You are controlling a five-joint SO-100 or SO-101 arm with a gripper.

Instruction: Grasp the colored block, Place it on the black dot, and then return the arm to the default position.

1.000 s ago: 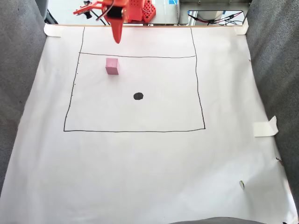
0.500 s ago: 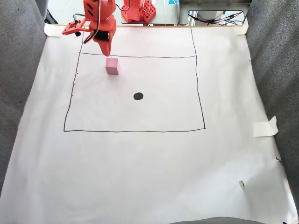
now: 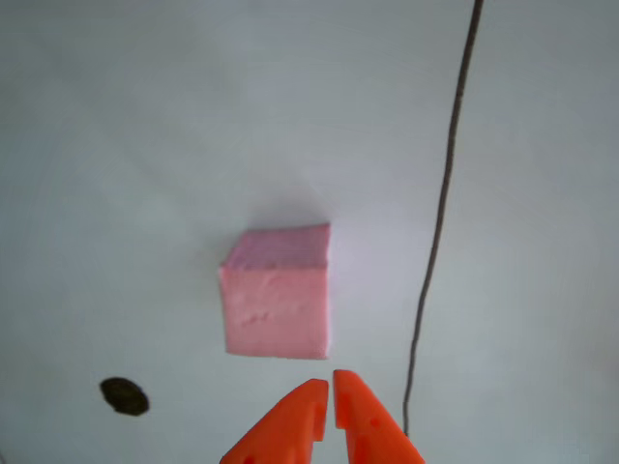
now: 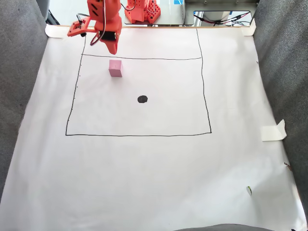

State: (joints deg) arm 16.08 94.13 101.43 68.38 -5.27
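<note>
The colored block (image 4: 115, 68) is a light pink foam cube resting on white paper inside the drawn rectangle, near its upper left. In the other view the block (image 3: 278, 293) lies just above the orange fingertips. The black dot (image 4: 142, 99) sits lower right of the block in the fixed view; in the other view the dot (image 3: 124, 395) is at the lower left. The arm's orange gripper (image 4: 113, 49) hangs above and just behind the block, apart from it. The gripper (image 3: 330, 389) is shut, its two pointed tips nearly touching, holding nothing.
A thin black drawn line (image 3: 440, 222) runs beside the block. White paper (image 4: 154, 183) covers the table, with grey fabric (image 4: 21, 72) on both sides. The arm's orange base (image 4: 142, 10) and cables (image 4: 226, 19) stand at the far edge. A tape piece (image 4: 274, 131) lies right.
The arm swung left and lowered toward the block, then rose slightly; the gripper tip now hovers just behind the pink cube. Block and dot have not moved.
</note>
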